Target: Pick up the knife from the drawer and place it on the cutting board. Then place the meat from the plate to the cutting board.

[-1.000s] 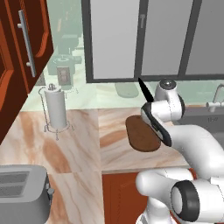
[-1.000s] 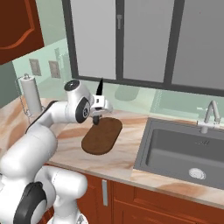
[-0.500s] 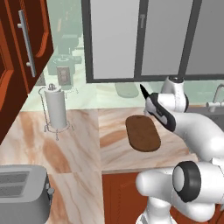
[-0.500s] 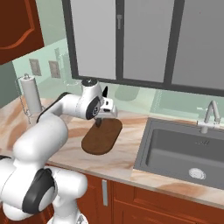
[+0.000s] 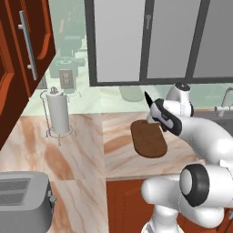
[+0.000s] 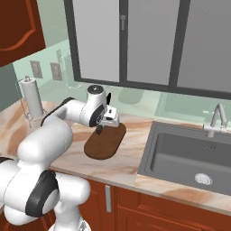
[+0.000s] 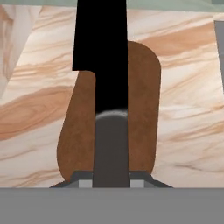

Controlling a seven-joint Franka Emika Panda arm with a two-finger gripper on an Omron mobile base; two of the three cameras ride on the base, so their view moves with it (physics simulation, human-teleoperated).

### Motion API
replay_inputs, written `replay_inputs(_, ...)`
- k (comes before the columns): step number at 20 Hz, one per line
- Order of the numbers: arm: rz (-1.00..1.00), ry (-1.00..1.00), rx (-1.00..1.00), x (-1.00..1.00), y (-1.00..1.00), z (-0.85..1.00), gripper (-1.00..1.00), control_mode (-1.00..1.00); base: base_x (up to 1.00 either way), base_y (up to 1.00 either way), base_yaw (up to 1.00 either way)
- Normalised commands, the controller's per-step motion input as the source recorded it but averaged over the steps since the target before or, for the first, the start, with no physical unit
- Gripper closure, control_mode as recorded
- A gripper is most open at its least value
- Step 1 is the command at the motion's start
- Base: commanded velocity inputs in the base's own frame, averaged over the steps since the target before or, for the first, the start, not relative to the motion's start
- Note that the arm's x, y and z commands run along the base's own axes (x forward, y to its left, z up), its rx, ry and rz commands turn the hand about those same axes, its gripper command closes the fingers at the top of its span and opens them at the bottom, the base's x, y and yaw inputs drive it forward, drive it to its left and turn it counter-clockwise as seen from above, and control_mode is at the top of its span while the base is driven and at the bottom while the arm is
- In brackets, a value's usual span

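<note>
Since a second ago, the arm has swung the knife (image 5: 148, 99) over the board (image 5: 148, 139) and lower, so the gripper (image 6: 107, 122) now hangs near the board's far end.

At the left of the left base view stand a toaster (image 5: 23, 200) and a paper roll (image 5: 58, 113). In the middle lies the brown board on the counter (image 5: 77, 154). The gripper is closed tight on the knife's handle, with the black blade pointing up. At the right of the right base view is the sink (image 6: 191, 153).
</note>
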Motion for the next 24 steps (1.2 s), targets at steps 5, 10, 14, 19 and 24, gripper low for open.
replay_inputs(5, -0.03, 0.0, 0.0, 0.27, 0.13, -0.11, 1.0, -1.0, 0.0, 0.0, 0.0)
replay_inputs(10, -0.01, 0.05, 0.0, 0.45, 0.0, -0.14, 1.0, -1.0, 0.0, 0.0, 0.0)
replay_inputs(14, 0.0, 0.13, 0.0, 0.39, 0.0, -0.26, 1.0, -1.0, 0.0, 0.0, 0.0)
replay_inputs(19, 0.0, 0.16, 0.0, 0.28, 0.0, -0.31, 1.0, -1.0, 0.0, 0.0, 0.0)
replay_inputs(24, 0.0, 0.11, 0.0, 0.06, 0.0, -0.27, 1.0, -1.0, 0.0, 0.0, 0.0)
